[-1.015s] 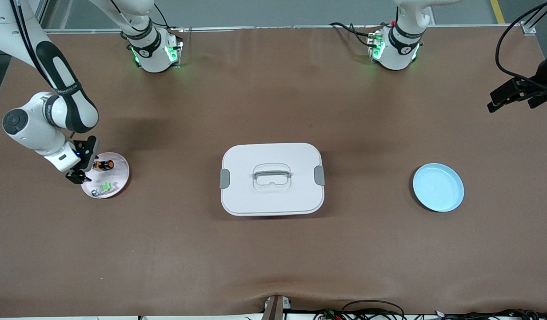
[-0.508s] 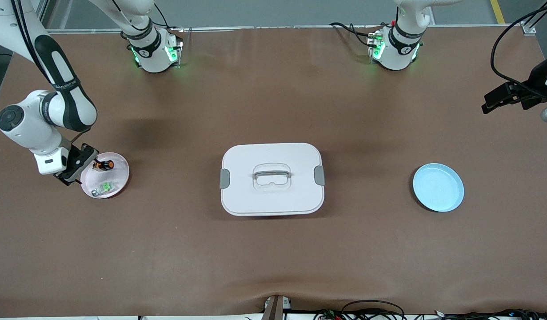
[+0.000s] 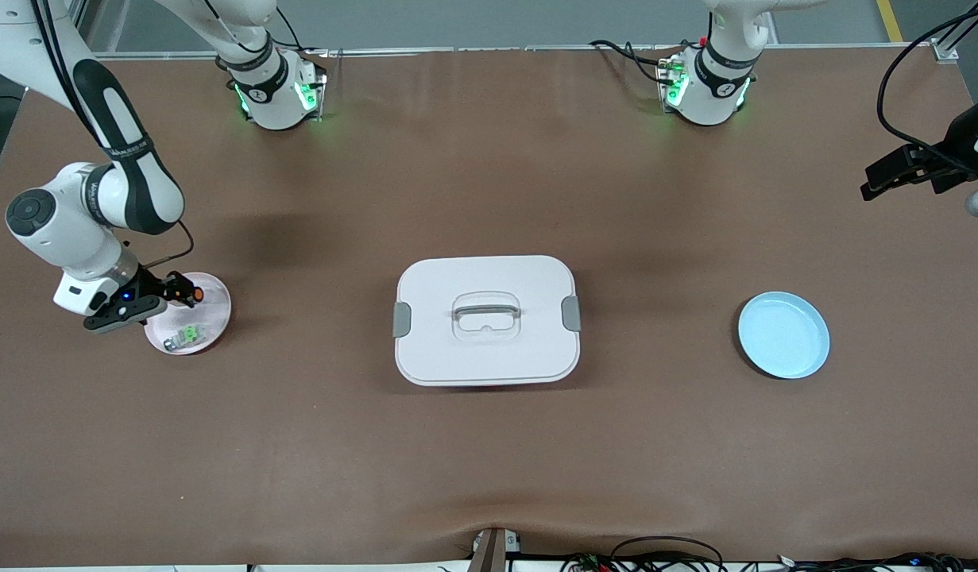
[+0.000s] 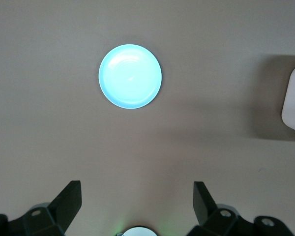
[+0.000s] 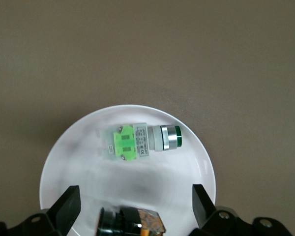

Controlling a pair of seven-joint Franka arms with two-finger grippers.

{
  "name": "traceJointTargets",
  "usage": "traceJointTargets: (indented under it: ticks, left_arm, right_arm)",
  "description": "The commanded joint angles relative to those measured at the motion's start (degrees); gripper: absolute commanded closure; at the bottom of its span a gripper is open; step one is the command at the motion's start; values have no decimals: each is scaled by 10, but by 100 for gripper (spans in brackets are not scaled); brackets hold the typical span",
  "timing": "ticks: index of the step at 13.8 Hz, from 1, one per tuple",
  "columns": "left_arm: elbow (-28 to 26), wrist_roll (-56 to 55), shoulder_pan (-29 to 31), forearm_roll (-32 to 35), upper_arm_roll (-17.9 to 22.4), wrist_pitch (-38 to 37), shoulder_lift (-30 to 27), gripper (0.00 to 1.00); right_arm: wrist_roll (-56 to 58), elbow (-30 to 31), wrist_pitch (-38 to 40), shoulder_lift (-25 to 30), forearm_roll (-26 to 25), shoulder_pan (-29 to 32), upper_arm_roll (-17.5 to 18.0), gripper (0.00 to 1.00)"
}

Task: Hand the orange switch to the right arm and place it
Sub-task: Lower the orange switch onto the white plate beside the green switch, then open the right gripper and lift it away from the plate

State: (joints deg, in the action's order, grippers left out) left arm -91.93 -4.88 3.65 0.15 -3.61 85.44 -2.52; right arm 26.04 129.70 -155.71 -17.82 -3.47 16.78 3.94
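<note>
The small black cylindrical orange switch (image 5: 132, 223) lies on the round white plate (image 5: 59, 157), at the plate's 12 o'clock edge in the front view, beside a pale grey green-capped switch (image 5: 143, 142). The right gripper (image 5: 132, 209) hovers over it, fingers spread, empty. The left gripper (image 4: 136, 204) waits spread above bare table near the round light-blue plate (image 4: 130, 76).

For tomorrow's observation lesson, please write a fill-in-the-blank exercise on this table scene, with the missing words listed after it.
1. The orange switch lies on the ____ plate.
2. The part beside it has a ____ top.
3. The white box stands between the two ____.
4. The right gripper's fingers are ____.

Missing words: pink; green; plates; open
</note>
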Motion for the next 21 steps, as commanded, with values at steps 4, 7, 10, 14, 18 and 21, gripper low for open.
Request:
traceJointTargets:
  ticks: [4, 7, 10, 14, 18, 21]
  left_arm:
    - [11, -7, 0, 12, -3, -20, -7, 0]
    - [14, -16, -1, 12, -3, -15, 6, 0]
    - [18, -10, 0, 10, -3, 8, 12, 0]
    - [19, -7, -2, 9, -3, 10, 11, 0]
    - [18, 7, -3, 13, -6, 4, 4, 0]
    - [10, 8, -2, 27, -33, 1, -9, 0]
  right_arm:
    - [-225, -30, 4, 12, -7, -29, -1, 0]
    - [-230, -44, 9, 30, -7, -40, -1, 0]
    - [-227, -45, 17, 42, -7, -41, -1, 0]
    - [-228, -87, 150, 66, -7, -42, 0, 0]
    - [-230, -143, 278, 105, -3, -57, 1, 0]
    - [-231, -204, 364, 129, 0, -59, 3, 0]
